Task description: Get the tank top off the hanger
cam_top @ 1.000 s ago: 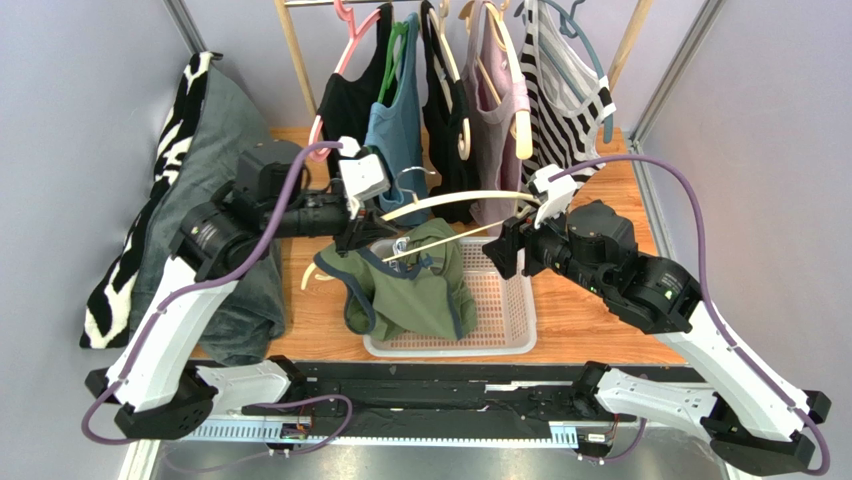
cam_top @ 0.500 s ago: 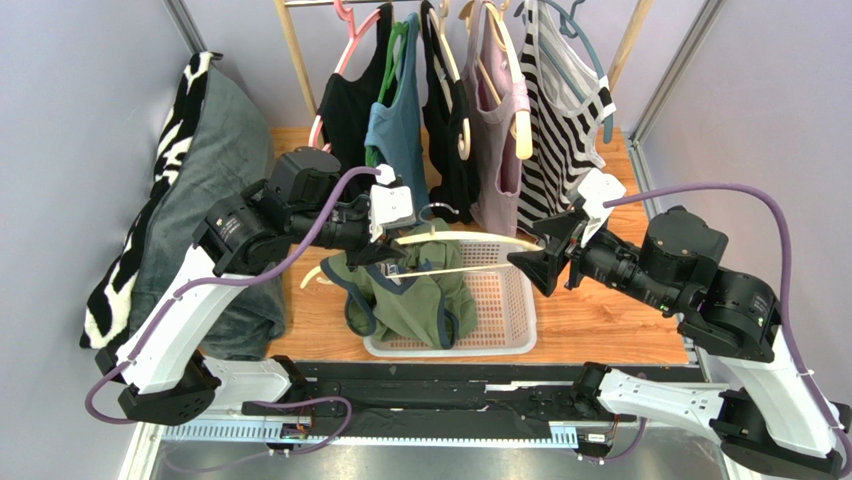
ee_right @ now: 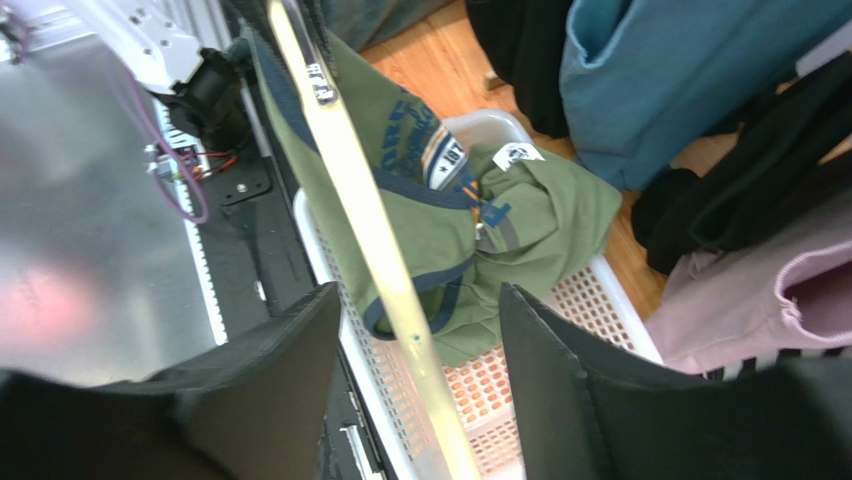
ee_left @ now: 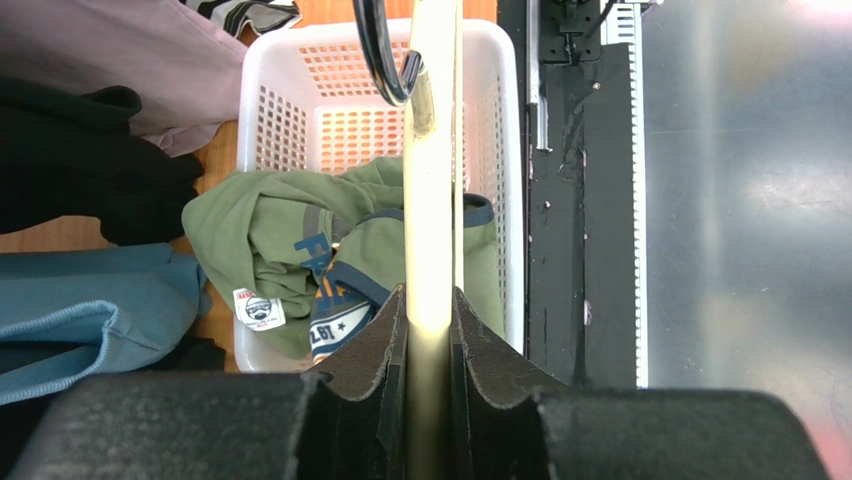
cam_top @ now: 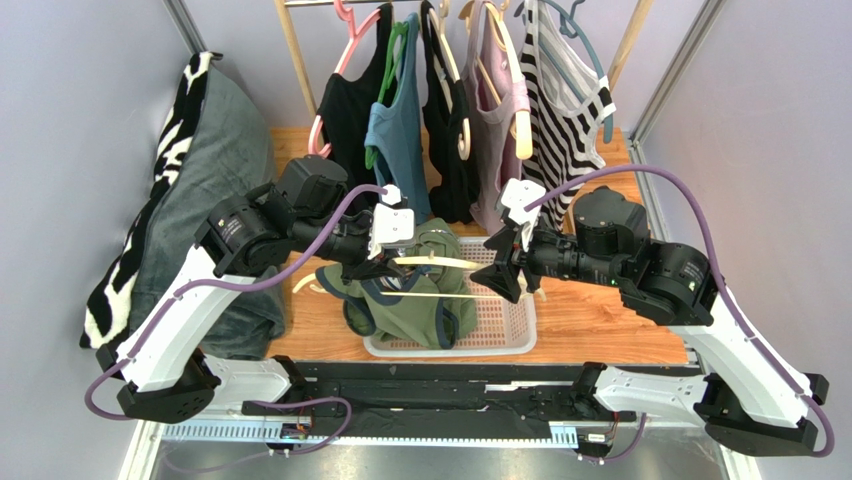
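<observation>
One green tank top point(cam_top: 405, 290) hangs bunched under a cream hanger point(cam_top: 445, 263). Most of its cloth sags into the near left part of a white basket point(cam_top: 515, 340), and some spills over the basket's left rim. Whether a strap is looped on the hanger's left end cannot be told for certain. In the wrist views the navy-trimmed edge crosses the bar, so the removal looks unfinished.

The left gripper point(cam_top: 388, 262) pinches the hanger's flat bar, jaws pressed together on it, a little way from the hook point(ee_left: 385, 60). That grip seems meant to hold the hanger level over the basket so the loosened cloth drops in. The right gripper point(cam_top: 503, 272) is spread wide, its fingers on either side of the hanger's right arm and apparently not touching it. It is probably placed there to take the bar or to push cloth along it.

Nothing else shows in the basket, and its right half is bare mesh. At the far side several other tops point(cam_top: 480, 90) hang in a row, and a pile of grey and zebra-striped cloth point(cam_top: 215, 130) lies at the left.
</observation>
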`<state>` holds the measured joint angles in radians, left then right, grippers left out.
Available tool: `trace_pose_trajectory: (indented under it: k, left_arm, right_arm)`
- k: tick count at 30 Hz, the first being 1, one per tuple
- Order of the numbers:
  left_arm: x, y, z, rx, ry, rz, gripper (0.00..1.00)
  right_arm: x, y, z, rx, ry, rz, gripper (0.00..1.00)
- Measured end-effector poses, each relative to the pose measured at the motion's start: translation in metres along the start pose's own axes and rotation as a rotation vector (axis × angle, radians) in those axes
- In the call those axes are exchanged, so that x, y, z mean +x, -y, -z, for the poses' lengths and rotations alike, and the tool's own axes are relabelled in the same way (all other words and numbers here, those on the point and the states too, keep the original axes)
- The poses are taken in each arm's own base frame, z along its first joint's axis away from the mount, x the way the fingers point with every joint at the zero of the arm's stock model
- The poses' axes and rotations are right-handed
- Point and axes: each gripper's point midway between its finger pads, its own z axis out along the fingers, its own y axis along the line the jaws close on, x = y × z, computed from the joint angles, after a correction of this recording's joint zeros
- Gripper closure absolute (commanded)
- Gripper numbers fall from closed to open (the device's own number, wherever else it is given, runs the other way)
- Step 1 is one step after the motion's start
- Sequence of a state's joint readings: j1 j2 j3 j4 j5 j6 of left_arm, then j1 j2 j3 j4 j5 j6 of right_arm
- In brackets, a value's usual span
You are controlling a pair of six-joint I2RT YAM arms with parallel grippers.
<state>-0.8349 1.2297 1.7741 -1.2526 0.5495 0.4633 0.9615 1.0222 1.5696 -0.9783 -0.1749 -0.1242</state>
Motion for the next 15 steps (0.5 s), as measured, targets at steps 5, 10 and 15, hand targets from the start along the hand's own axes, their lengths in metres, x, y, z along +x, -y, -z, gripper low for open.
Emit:
trace_pose_trajectory:
  k: [5,10,15]
  left_arm:
    - [-0.002,0.002,0.002,0.003,0.006,-0.010,1.00]
    - [-0.013,0.006,0.008,0.009,0.037,-0.035,1.00]
    - [-0.019,0.011,0.012,0.018,0.057,-0.051,1.00]
  right_arm:
    - [0.004,-0.008,0.003,-0.041,0.008,-0.002,0.46]
    - [0.022,-0.012,-0.001,-0.062,-0.026,-0.010,0.50]
    - [0.026,-0.016,-0.005,-0.085,-0.039,-0.024,0.85]
